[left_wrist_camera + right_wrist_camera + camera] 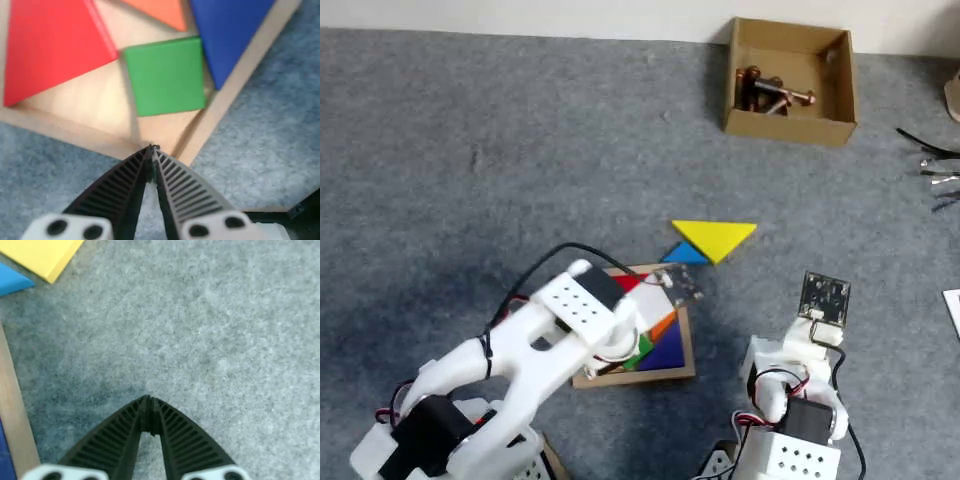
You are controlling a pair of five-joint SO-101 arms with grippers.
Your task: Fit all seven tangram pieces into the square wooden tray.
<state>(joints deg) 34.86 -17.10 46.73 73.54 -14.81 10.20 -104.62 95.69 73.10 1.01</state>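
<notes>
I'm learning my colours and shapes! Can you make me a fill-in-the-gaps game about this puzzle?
1. In the wooden tray, the square piece is ___.
2. The big triangle lying on the carpet outside the tray is ___.
3. The left gripper and the right gripper are both ___.
Missing words: green; yellow; shut.

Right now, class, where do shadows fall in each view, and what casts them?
High view: the left arm darkens the grey carpet beside it. Left wrist view: the green square throws a thin shadow onto the tray floor along one edge. Right wrist view: a dim patch on the carpet just ahead of the right gripper.
</notes>
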